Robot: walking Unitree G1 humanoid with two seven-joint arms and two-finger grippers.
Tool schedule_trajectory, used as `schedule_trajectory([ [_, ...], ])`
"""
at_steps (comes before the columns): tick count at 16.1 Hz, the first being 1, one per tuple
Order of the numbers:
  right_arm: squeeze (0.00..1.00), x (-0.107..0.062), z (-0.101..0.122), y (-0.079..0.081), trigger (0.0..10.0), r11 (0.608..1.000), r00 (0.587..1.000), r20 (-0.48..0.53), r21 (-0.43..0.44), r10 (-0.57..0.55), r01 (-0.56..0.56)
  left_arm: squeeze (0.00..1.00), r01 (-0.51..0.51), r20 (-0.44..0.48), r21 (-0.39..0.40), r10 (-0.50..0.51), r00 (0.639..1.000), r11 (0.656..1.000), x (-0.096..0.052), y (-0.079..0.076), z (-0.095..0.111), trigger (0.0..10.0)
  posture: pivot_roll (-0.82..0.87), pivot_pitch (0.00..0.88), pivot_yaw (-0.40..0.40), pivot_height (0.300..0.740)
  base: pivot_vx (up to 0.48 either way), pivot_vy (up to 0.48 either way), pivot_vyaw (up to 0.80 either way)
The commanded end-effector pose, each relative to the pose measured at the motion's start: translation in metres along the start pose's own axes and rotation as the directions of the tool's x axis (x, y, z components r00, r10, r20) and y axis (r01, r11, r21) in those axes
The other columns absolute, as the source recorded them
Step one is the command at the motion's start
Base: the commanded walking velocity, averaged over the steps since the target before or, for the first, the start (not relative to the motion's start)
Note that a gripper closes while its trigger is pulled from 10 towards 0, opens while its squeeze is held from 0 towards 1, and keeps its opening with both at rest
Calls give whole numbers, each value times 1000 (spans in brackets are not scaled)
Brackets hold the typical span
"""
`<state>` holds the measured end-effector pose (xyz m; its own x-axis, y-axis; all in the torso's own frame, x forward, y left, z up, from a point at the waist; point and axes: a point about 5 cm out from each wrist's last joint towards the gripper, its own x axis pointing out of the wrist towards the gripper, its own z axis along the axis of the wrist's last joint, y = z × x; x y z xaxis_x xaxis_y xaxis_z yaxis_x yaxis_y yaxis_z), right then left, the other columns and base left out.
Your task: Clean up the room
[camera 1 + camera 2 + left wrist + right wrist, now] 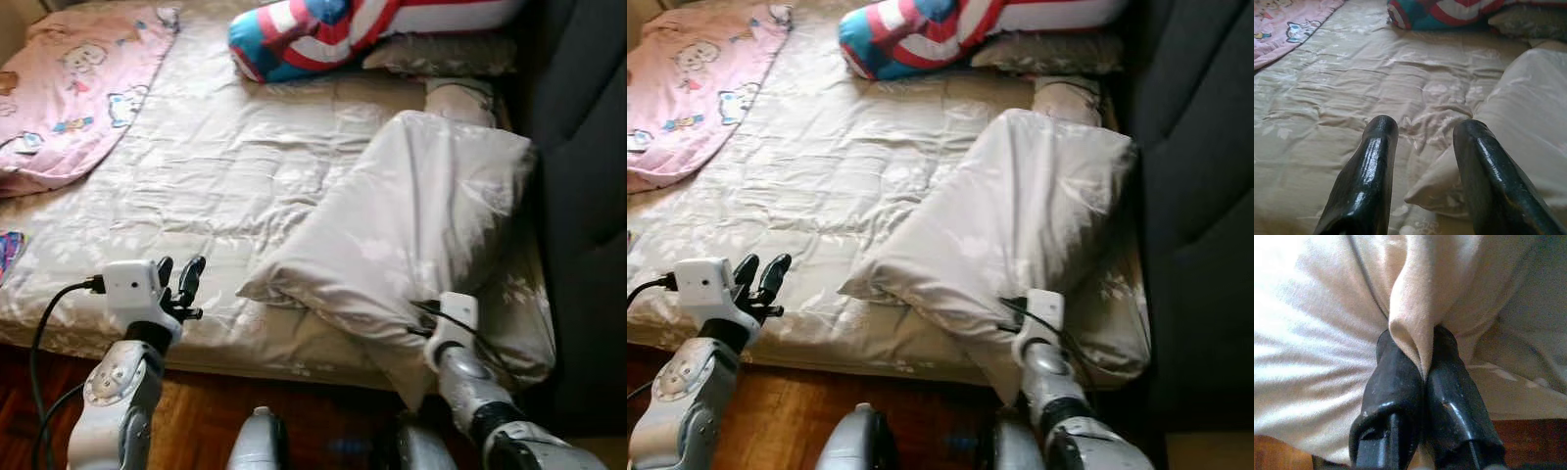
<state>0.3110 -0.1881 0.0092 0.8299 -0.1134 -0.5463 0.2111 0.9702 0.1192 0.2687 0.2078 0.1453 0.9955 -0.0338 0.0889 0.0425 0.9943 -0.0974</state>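
A beige pillow (421, 215) lies on the right half of the bed, its lower corner hanging off the front edge. My right gripper (1418, 338) is shut on a pinched fold of this pillow's cover. From the head views its fingers are hidden under the cloth, below the white wrist camera (456, 313). At the bed's front left edge, my left gripper (181, 266) is open and holds nothing. In the left wrist view its two black fingers (1376, 147) point across the quilted beige bed cover (1400, 78).
A pink cartoon blanket (78, 78) lies at the bed's far left. A red, white and blue striped pillow (323, 29) and a beige pillow (441, 54) sit at the head. Dark upholstery (588, 117) runs along the right side. Wooden floor (196, 411) lies in front.
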Motion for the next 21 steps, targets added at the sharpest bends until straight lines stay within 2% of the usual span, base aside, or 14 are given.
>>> schedule_trajectory([
  [1,0,-5,-7,-40,0,985,986,-30,51,-165,167,0,-17,-9,8,17,1000,1000,-1,3,-5,10000,122,202,55,666,0,0,0],
  [2,0,-7,1,-61,0,969,971,1,67,-240,239,0,-17,-9,4,17,1000,1000,0,2,-7,10000,111,194,52,666,0,0,0],
  [5,0,-18,14,-105,0,915,914,63,77,-400,395,0,-12,-1,-13,12,1000,1000,4,-2,-11,10000,92,164,45,666,0,0,0],
  [8,0,-29,29,-138,0,849,844,102,120,-527,515,0,-6,8,-19,6,1000,1000,10,-4,-11,10000,77,150,45,666,0,0,0],
  [10,0,-35,47,-152,0,804,787,164,123,-594,581,0,0,10,-21,0,1000,1000,12,-5,-12,10000,69,142,49,666,0,0,0],
  [12,0,-37,58,-154,0,780,751,217,102,-623,618,0,4,8,-20,-4,1000,1000,13,-5,-14,10000,73,144,52,666,0,0,0],
  [16,0,-32,54,-141,0,790,767,207,53,-608,611,0,1,4,-9,-1,1000,1000,10,-1,-15,10000,88,147,58,666,0,0,0],
  [19,0,-32,56,-139,0,780,754,235,33,-614,625,0,1,1,-4,-1,1000,1000,9,1,-16,10000,88,147,63,666,0,0,0],
  [21,0,-35,65,-142,0,755,722,298,-8,-624,656,0,7,-1,-6,-7,1000,1000,10,-1,-17,10000,86,145,63,666,0,0,0],
])
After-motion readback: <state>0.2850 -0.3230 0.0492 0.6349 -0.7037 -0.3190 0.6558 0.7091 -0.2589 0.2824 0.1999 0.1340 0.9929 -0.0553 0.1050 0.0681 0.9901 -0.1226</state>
